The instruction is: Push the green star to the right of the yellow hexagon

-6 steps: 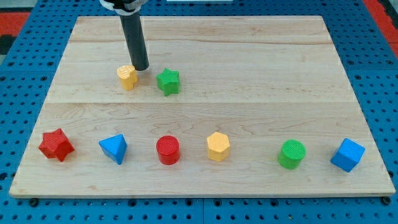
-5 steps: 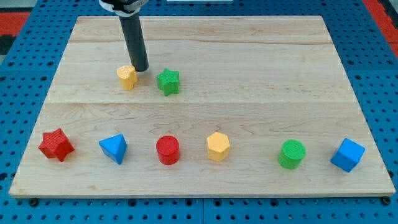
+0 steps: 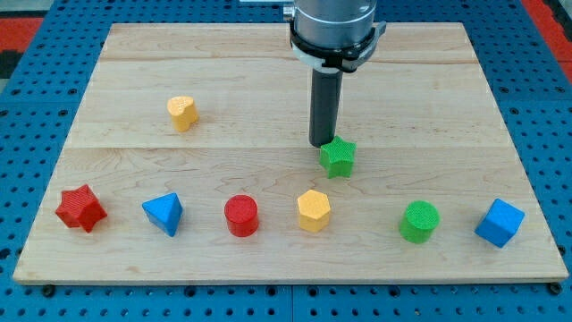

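The green star (image 3: pixel 338 157) lies near the middle of the board, above and slightly right of the yellow hexagon (image 3: pixel 314 211). My tip (image 3: pixel 321 143) is at the star's upper left edge, touching it or nearly so. The rod rises straight up from there to the arm's head at the view's top.
A yellow heart-like block (image 3: pixel 182 113) sits at the upper left. Along the bottom row, left to right: red star (image 3: pixel 80 208), blue pyramid (image 3: pixel 164 214), red cylinder (image 3: pixel 241 216), then the hexagon, green cylinder (image 3: pixel 419 222), blue cube (image 3: pixel 499 223).
My tip moved from beside the upper yellow block to the right and down. The green star moved with it, right and down, to just above the yellow hexagon.
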Tool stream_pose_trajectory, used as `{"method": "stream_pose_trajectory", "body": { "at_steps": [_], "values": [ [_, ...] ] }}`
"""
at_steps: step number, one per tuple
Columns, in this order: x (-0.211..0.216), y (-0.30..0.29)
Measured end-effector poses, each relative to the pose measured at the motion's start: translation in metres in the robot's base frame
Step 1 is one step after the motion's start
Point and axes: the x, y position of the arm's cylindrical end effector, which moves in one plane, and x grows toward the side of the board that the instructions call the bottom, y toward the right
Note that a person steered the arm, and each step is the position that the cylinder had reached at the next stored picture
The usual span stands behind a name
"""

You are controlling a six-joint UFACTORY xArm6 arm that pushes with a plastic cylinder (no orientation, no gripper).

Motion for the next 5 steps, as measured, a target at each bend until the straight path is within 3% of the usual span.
{"method": "stream_pose_trajectory", "body": {
  "at_steps": [1,5],
  "values": [
    [0.007,0.03],
    [0.087,0.037]
  ]
}}
